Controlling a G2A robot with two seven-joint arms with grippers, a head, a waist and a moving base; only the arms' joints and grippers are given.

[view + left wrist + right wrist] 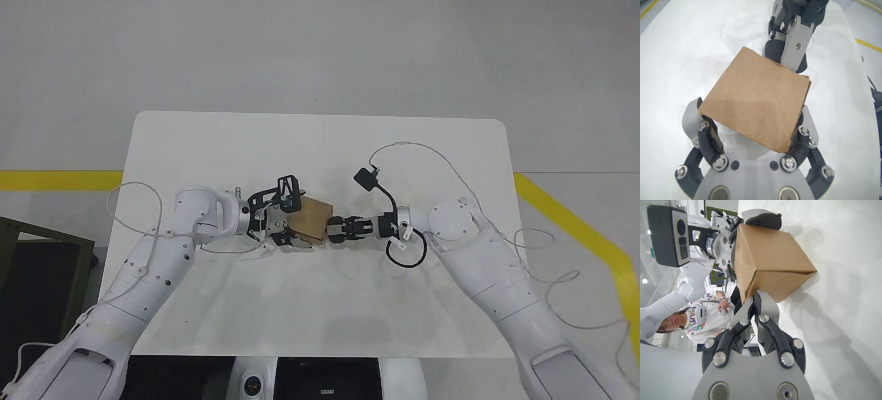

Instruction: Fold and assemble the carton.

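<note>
1. The jaws of the left gripper [751, 111] are spread wide and set against two opposite sides of the brown corrugated-cardboard carton [757, 98], which is held between them.
2. The jaws of the right gripper [754, 299] are drawn narrow. They are pinched on one raw cardboard edge of the carton, with a black ribbed pad [755, 306] laid against the wall there.
3. The carton is placed near the middle of the white rectangular table [400, 150], directly between the two grippers, with the left gripper at one end and the right gripper at the opposite end.
4. In the right wrist view the carton is seen as a box shape, its flat panels meeting at sharp creases. One corner is pointed toward the table top — whether it touches cannot be told.
5. In the left wrist view one plain flat panel is turned toward the camera, and the layered edge of the cardboard is shown along one side.
6. In the right wrist view one black-padded finger [764, 219] of the left gripper is seen pressed on the far side of the carton.
7. A looped black cable [400, 255] is hung at the right wrist, just above the table.
</note>
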